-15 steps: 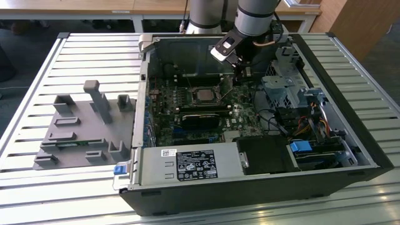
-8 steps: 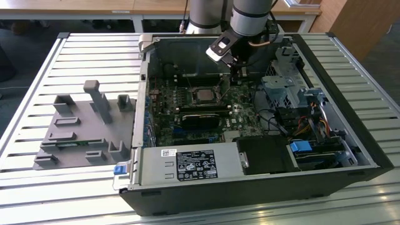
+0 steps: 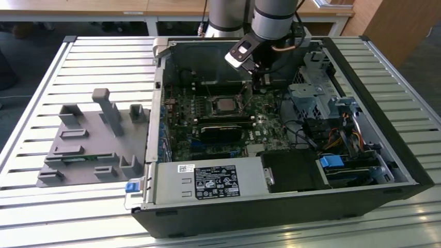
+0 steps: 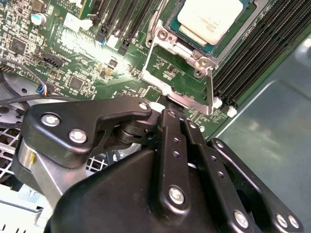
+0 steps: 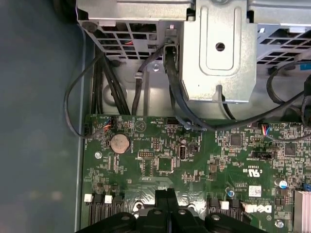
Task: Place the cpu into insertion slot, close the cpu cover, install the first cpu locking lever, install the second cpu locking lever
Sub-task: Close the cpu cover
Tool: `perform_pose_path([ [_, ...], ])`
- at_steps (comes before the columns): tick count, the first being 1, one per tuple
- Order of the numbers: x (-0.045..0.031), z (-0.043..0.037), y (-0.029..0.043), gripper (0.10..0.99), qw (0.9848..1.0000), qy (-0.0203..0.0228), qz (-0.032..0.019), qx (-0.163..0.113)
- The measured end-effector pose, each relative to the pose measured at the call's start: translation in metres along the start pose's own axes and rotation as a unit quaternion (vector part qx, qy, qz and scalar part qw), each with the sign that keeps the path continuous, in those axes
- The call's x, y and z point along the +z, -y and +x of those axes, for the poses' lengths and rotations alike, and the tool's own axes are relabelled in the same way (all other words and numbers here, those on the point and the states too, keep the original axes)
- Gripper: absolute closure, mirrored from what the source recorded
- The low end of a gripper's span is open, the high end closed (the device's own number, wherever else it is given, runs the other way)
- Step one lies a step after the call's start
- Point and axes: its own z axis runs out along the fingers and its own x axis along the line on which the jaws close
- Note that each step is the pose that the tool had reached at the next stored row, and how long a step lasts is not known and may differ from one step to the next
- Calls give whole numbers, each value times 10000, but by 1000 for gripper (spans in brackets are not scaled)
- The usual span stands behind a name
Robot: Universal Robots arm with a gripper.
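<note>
The cpu (image 3: 224,105) (image 4: 210,20) lies flat in the insertion slot (image 3: 210,106) on the green board, its silver top showing. The cpu cover (image 4: 181,73) is open. It is a silver frame tilted up from the socket, with green board visible through its window. My gripper (image 3: 257,87) (image 4: 167,112) (image 5: 166,198) hangs over the board just beyond the socket. Its black fingers are shut together, and their tips rest at the cover's raised free edge. They do not pinch that edge. A thin metal lever (image 4: 155,17) stands beside the cover.
The open case (image 3: 406,170) walls in the board. A labelled silver box (image 3: 206,181) sits at the front, and a drive cage (image 3: 317,98) (image 5: 218,53) with cables is on the exterior view's right. Memory slots (image 4: 257,53) flank the socket. A grey fixture (image 3: 90,139) lies outside the case.
</note>
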Motion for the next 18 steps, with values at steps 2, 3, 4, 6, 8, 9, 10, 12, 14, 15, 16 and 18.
perform_pose_path([
  [2, 1, 0, 9, 980, 10000, -1, 0, 0],
  [3, 1, 1, 18, 980, 10000, 0, 0, 0],
  [4, 1, 1, 27, 980, 10000, 0, 0, 0],
  [6, 0, 1, 55, 980, 10000, 0, 0, 0],
  [8, 0, 2, 101, 980, 10000, 0, 0, 0],
  [9, 0, 3, 130, 980, 10000, 0, 0, -1],
  [10, 1, 3, 152, 980, 10000, -1, -1, 0],
  [12, 1, 4, 188, 980, 10000, -1, 0, 0],
  [14, 2, 4, 222, 980, 10000, -1, 0, 0],
  [15, 3, 5, 236, 980, 10000, 0, 0, 0],
  [16, 4, 5, 251, 980, 10000, 1, 0, 0],
  [18, 6, 5, 280, 980, 10000, 0, 0, 0],
])
